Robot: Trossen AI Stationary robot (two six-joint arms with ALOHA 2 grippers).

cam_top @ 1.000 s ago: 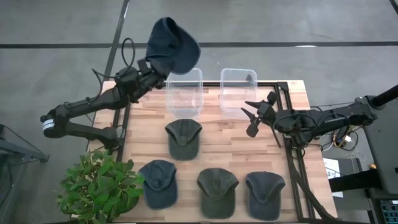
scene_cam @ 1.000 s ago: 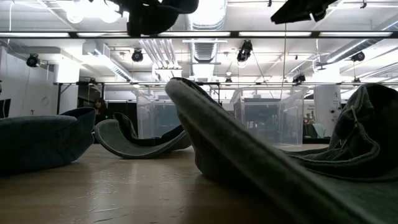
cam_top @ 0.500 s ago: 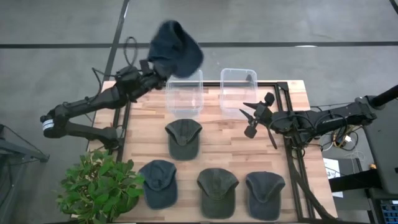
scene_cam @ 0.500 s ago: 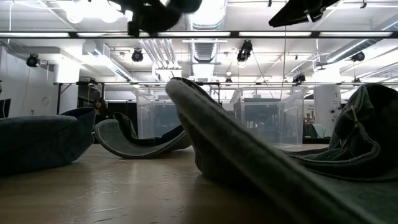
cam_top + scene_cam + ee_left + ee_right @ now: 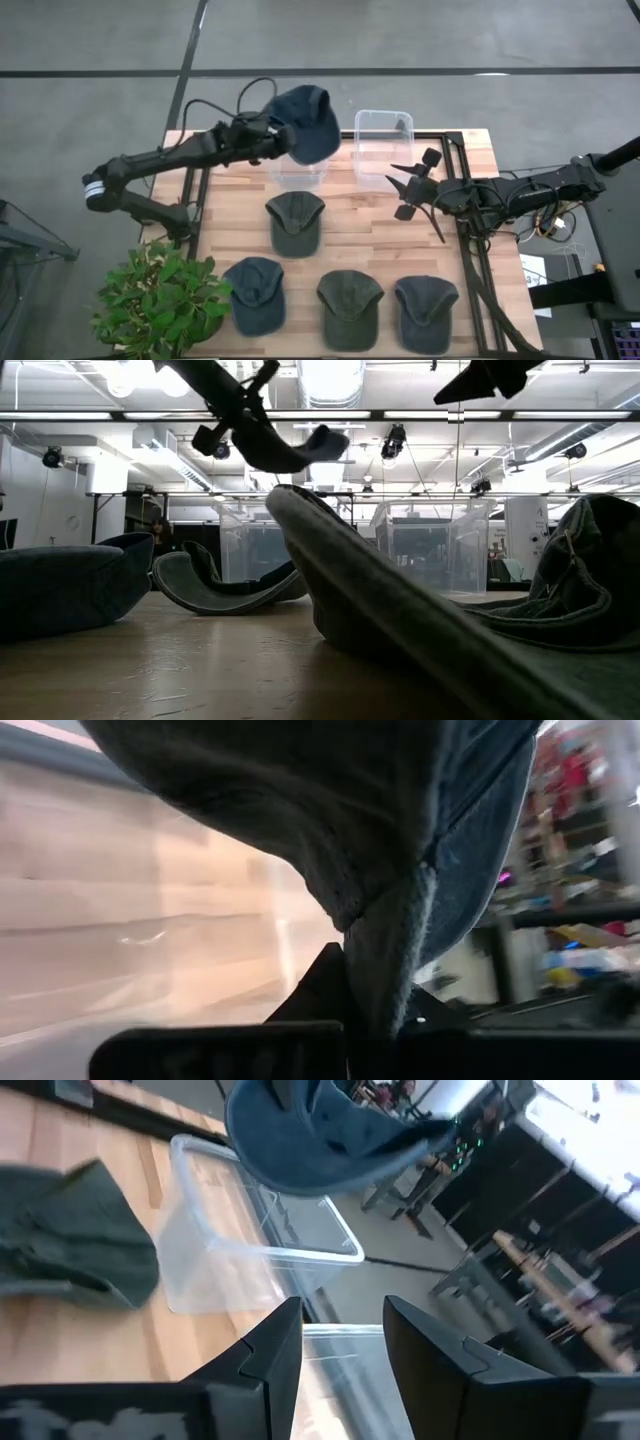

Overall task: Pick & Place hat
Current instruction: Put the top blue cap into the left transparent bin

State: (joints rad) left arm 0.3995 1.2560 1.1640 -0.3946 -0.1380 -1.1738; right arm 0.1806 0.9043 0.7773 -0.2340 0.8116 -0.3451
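Note:
My left gripper (image 5: 270,137) is shut on a dark blue cap (image 5: 306,122), held in the air over the left clear bin (image 5: 297,160); the cap also shows in the right wrist view (image 5: 320,1135) and the low view (image 5: 290,450). My right gripper (image 5: 408,184) is open and empty, hovering by the right clear bin (image 5: 382,140). Several more caps lie crown-up on the table: one olive cap in the middle (image 5: 295,222) and three in the near row (image 5: 254,294) (image 5: 350,308) (image 5: 427,313). My left gripper pinches a bunched fold of the cap's cloth (image 5: 385,950) between its two fingers, at the cap's left edge (image 5: 281,133). The fingers come from the table's left, slanting down. The cap is lifted clear, spread out beyond the fingers above the left bin.
A potted plant (image 5: 160,298) stands at the table's near left corner. A black metal frame (image 5: 468,230) runs along the table's right side. The two clear bins stand side by side at the far edge.
My left gripper has swung down and toward the table's right with the blue cap. The cap has come from high beyond the far edge down to just over the left bin. My right gripper has shifted slightly and stayed open.

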